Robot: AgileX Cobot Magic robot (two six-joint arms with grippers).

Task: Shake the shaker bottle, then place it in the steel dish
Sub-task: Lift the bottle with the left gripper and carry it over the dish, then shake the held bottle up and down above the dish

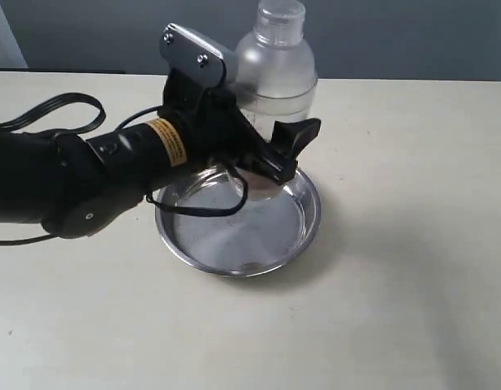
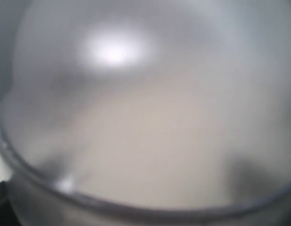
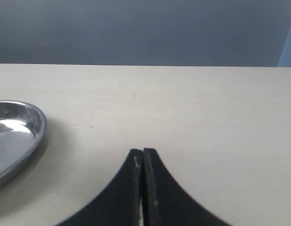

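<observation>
The left gripper (image 1: 276, 150): black jaws spread wide and clamped on the lower body of the clear frosted plastic shaker bottle (image 1: 276, 69). The domed top and small cap stand above the jaws. Bottle upright; its frosted wall (image 2: 145, 117) fills the left wrist view, blurred. Directly below this gripper: the round shallow shiny steel dish (image 1: 234, 268) on the beige tabletop (image 1: 412, 244). The bottle's base hangs well above the dish floor. The right gripper (image 3: 143, 151): fingers pressed together, well above bare tabletop, the steel dish (image 3: 39, 123) off to one side.
</observation>
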